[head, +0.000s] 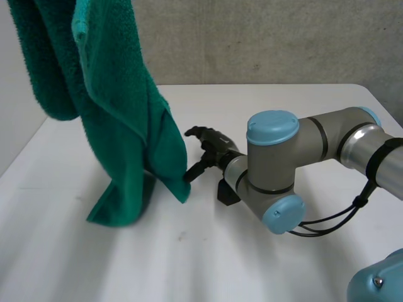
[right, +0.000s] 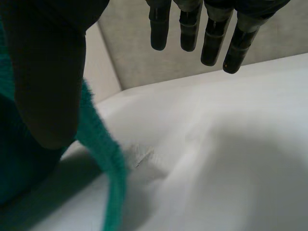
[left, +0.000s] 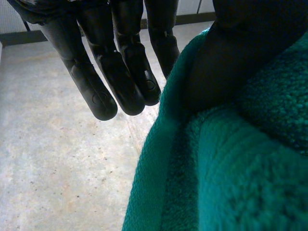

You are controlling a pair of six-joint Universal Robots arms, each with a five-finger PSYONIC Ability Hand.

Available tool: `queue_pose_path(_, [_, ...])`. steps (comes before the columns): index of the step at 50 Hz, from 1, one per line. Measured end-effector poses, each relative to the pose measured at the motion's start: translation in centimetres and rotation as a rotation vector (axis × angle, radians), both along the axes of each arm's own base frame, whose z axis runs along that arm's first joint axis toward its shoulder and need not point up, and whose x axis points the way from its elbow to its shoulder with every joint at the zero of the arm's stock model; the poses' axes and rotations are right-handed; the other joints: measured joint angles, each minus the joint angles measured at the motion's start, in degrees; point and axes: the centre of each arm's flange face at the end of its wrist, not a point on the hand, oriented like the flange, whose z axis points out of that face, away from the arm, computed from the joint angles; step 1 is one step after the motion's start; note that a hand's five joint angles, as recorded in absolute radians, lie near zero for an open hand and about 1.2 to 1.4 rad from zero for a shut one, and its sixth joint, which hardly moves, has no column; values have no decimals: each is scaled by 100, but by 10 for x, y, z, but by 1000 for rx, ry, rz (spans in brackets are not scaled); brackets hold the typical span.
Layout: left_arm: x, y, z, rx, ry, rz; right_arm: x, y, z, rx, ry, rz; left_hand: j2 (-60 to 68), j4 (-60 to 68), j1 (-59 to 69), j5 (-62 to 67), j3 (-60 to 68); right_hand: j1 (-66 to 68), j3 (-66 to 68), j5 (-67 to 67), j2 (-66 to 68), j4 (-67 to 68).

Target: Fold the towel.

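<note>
- Arm on the robot's right: grey joints with light-blue caps, nearest the head camera. It extends from the right side across the white table, with the forearm low over the tabletop.
- Black right hand: it points toward the lower hanging edge of the towel. The fingers are straight and clear of the cloth, and the thumb tip appears to touch the towel's edge. State: released, nothing grasped.
- Dark-green terry-cloth towel: it hangs in loose vertical folds from high above the table's left side. Its lower end is bunched and rests on the tabletop, and one lower corner hangs at the right thumb. The pile is thick and looped, and a flatter hem band runs along the edge.
- Black left hand: the fingers are straight, close together and clear of the cloth. The thumb lies against the towel, which drapes over it. State: relaxed, fingers not curled round the cloth.
- Count: two hands, one towel, one table.
- Grey speckled wall: it stands behind the table's far edge.
</note>
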Motion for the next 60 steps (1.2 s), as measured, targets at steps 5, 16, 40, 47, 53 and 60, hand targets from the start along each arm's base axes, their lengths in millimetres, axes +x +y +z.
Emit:
queue_pose_path(5, [-1,2,-2,12,-9,-5,17,19,-4,38,-38,79,0,0,0,0,0,2065,2397,2187,2376,2243])
queue_pose_path(16, [8,-6,-3,19,-8,43,4,4,26,2,-66,27,1,1,0,0,0,4341,5356,5203,5282,5365])
queue_pose_path(40, [4,-5,-238,649,-448,-104,-115,-40,242,-832,269,-186,7,3,0,0,11,4341,5357,5206,5283,5368])
queue_pose_path(47, [-28,47,-284,747,-575,-315,-105,-37,239,-825,253,-163,-1241,-1143,-1119,-817,-1214,4341,5357,5224,5283,5368])
queue_pose_path(53, [-43,65,-284,698,-632,-381,-95,-17,243,-841,230,-96,-5613,-5628,-5492,-5204,-5564,4342,5357,5228,5283,5368])
queue_pose_path(60, [-45,19,-259,594,-609,-250,-94,16,265,-910,190,-9,-5686,-5683,-5491,-5216,-5607,4343,5357,5228,5283,5368])
